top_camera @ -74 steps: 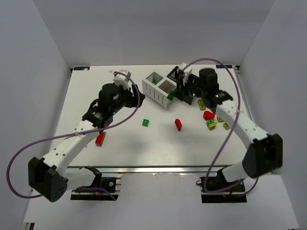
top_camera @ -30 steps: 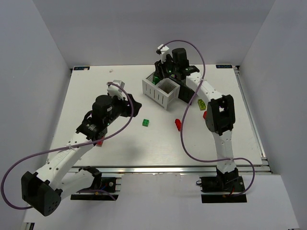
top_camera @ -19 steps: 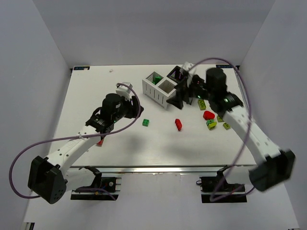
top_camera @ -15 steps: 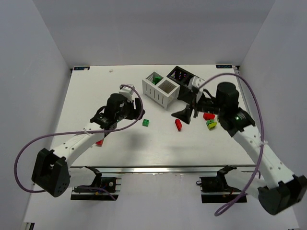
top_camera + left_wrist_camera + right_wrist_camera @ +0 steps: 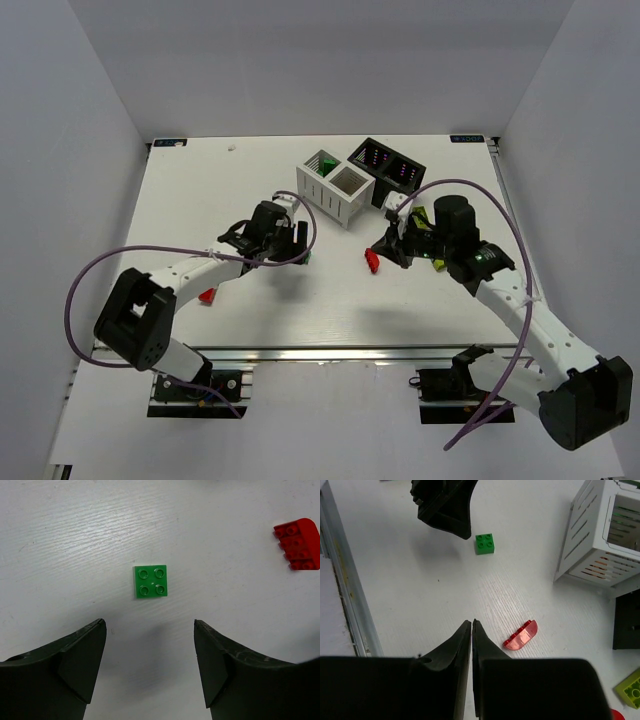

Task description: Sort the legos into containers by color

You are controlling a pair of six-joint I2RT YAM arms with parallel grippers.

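One green brick, several red bricks, a white bin; the black bin seems purple-speckled inside.

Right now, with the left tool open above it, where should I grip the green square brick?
Pinch the green brick across its two flat side walls, coming straight down. It lies flat, studs up, clear of the red piece, roughly square to the open left tool, though slightly ahead of it.

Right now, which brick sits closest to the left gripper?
The small green four-stud square brick, lying flat just ahead of the open left gripper and centred on its gap. The red curved brick lies farther off to one side.
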